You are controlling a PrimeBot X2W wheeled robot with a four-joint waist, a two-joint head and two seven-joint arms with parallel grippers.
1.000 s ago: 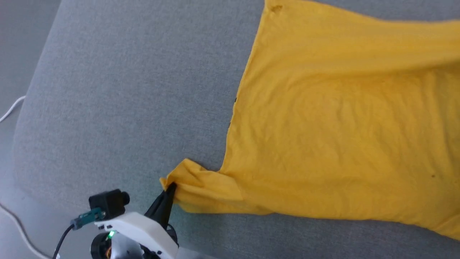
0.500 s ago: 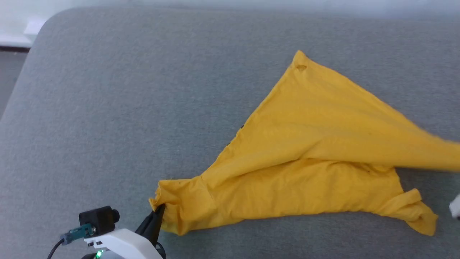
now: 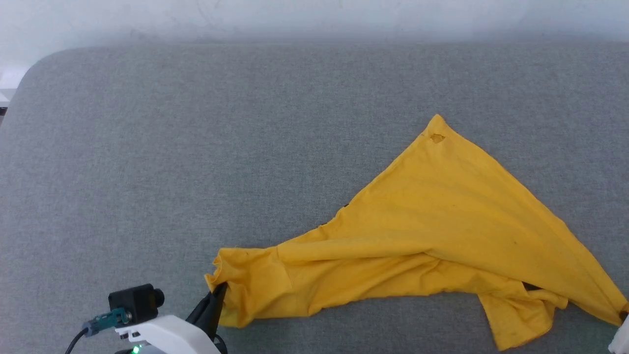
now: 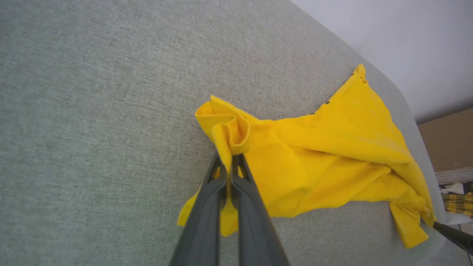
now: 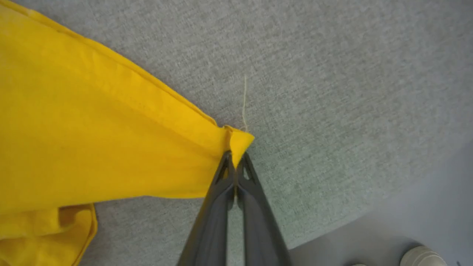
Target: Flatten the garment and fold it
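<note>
Head view: yellow T-shirt lies bunched in a rough triangle, lower right of the grey cushion. My left claw is clenched on a sleeve end, lower left of centre. My right claw pinches a hemmed corner. Step: flattening, no fold begun. Next, I judge: open my right claw, then grip anew.

The mustard-yellow garment is stretched out as a rumpled, back-up triangle. A bunched sleeve is pinched at the left gripper tips, and a hem corner (loose thread trailing) at the right gripper tips.
</note>
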